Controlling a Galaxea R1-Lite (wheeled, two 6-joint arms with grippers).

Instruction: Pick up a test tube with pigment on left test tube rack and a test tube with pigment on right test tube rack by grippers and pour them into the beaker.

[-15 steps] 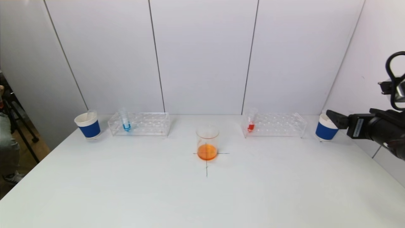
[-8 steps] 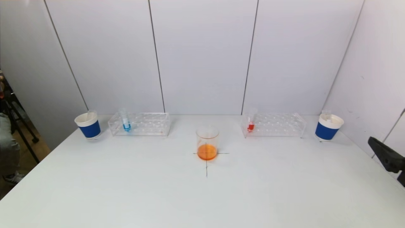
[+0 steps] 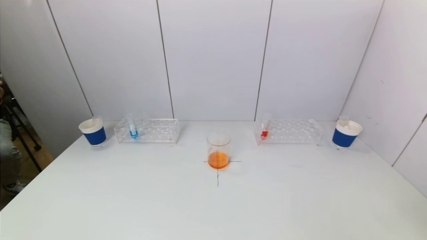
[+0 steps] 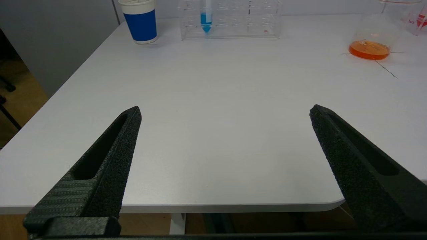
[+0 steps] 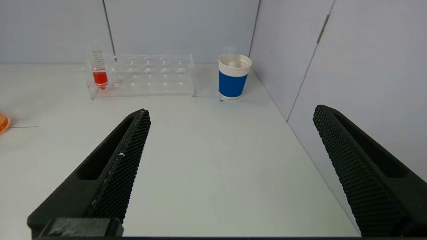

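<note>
Two clear test tube racks [image 3: 147, 130] [image 3: 289, 131], two pigment test tubes [image 3: 132, 126] [image 3: 265, 128], one beaker [image 3: 218, 150], two blue paper cups [image 3: 92, 131] [image 3: 345, 133]

The near and middle part of the table [image 3: 133, 206] lies bare across the lower half of the frame. Obstacles line the far edge: a blue cup [image 3: 93, 132] at upper left, the left rack [image 3: 146, 130] with 1 blue tube [image 3: 132, 128] standing at its left end, the right rack [image 3: 288, 131] with 1 red tube [image 3: 264, 128] at its left end, and another blue cup [image 3: 346, 134] near the side wall [image 3: 393, 83]. The beaker [image 3: 218, 150] stands alone at centre, with open gaps on both sides between it and the racks.
</note>
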